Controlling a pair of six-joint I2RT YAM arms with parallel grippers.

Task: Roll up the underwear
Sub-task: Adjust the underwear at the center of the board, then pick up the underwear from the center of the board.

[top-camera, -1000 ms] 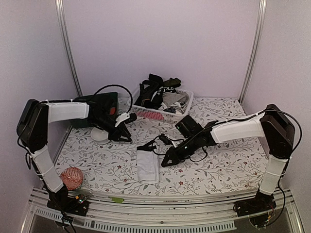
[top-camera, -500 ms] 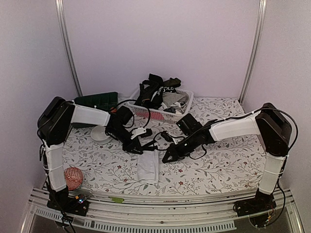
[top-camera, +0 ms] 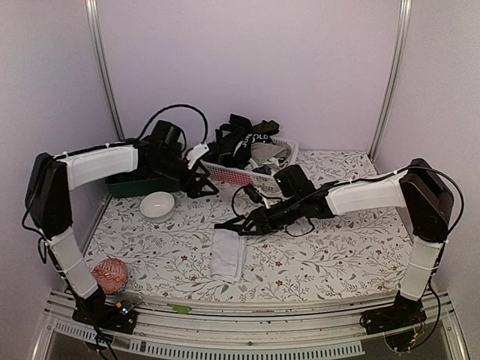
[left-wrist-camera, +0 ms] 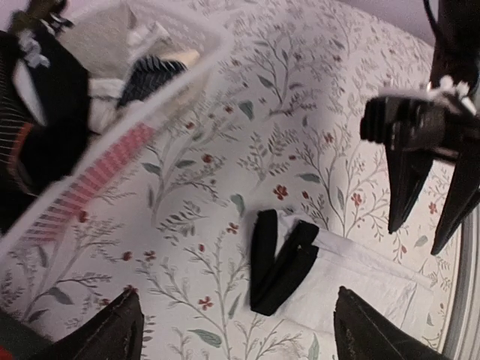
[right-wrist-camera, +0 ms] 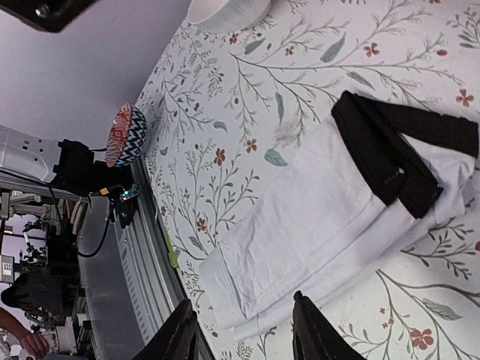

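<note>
Table (top-camera: 337, 255): basket (top-camera: 229, 177) sat at the far edge, middle, holding a pile of underwear (top-camera: 244, 139), dark and light. The white underwear (top-camera: 227, 255) with black waistband lay folded flat toward the near edge, middle, waistband end facing the basket. You looked to be at the start of the roll: folded, not yet rolled. Next move likely called for pinching one short end and turning it over itself, keeping the layers stacked. Your right gripper (top-camera: 229, 226) hovered at the waistband end, jaws partly apart, nothing clamped; contact with the cloth unclear. Your left gripper (top-camera: 202, 184) hung just beside the basket's left end, jaws wide apart, empty.
</note>
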